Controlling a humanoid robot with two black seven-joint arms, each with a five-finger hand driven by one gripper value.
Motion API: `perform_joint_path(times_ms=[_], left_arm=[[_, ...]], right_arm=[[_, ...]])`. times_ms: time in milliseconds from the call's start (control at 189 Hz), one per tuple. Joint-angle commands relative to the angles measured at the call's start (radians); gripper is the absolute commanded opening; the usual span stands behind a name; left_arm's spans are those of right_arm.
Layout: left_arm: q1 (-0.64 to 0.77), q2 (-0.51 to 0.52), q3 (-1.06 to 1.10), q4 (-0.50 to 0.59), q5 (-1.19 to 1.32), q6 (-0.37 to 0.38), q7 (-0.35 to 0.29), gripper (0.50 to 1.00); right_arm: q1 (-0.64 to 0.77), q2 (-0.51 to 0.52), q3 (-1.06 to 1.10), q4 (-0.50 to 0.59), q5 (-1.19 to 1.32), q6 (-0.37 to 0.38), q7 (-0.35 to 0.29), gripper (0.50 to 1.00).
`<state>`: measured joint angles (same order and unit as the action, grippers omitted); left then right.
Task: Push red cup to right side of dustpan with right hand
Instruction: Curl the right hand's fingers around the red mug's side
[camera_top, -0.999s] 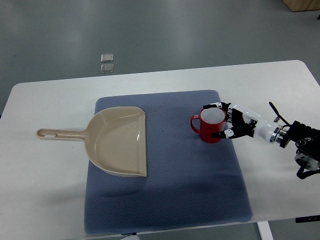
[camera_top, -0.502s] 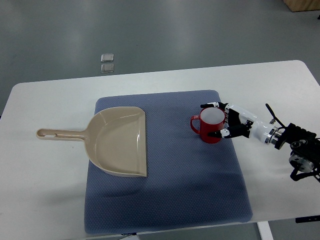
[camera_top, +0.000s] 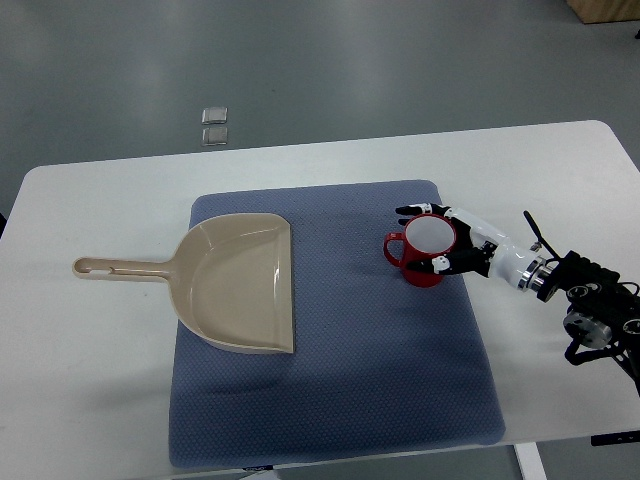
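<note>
A red cup (camera_top: 420, 251) with a white inside stands upright on the blue mat (camera_top: 330, 320), its handle pointing left. A beige dustpan (camera_top: 238, 283) lies on the mat's left part, its handle reaching left onto the white table. My right hand (camera_top: 445, 240) comes in from the right edge and rests against the cup's right side. Its fingers (camera_top: 415, 211) are spread around the cup's far and near rim without closing on it. The cup stands well to the right of the dustpan's open edge. The left arm is out of view.
The white table (camera_top: 90, 360) carries the mat. Its front edge runs close below the mat. Two small metal floor plates (camera_top: 214, 126) lie on the grey floor beyond the table. A brown box corner (camera_top: 605, 10) shows at the top right.
My right arm has slid a little left, and the open fingers reach further around the cup's right side. The cup has barely shifted. The dustpan has not moved.
</note>
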<state>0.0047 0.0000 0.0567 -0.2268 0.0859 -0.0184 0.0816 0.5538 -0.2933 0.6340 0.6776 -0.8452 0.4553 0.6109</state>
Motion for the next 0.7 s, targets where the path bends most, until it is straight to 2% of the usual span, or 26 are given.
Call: perform_joint_path(times_ms=[0,407,693], left_arm=[[0.001,0.0,0.0,0.0,0.0,0.0,0.0,1.0],[0.003,0.0,0.0,0.001,0.0,0.0,0.0,1.0],[0.003,0.0,0.0,0.001,0.0,0.0,0.001,1.0]], right_arm=[[0.0,0.013,0.0,-0.012,-0.002,-0.001,0.0,0.93],[-0.003,0.046,-0.011,-0.029,0.0,-0.058,0.0,0.93],[-0.002,0.072,-0.002,-0.026,0.001,-0.058,0.0,0.917]])
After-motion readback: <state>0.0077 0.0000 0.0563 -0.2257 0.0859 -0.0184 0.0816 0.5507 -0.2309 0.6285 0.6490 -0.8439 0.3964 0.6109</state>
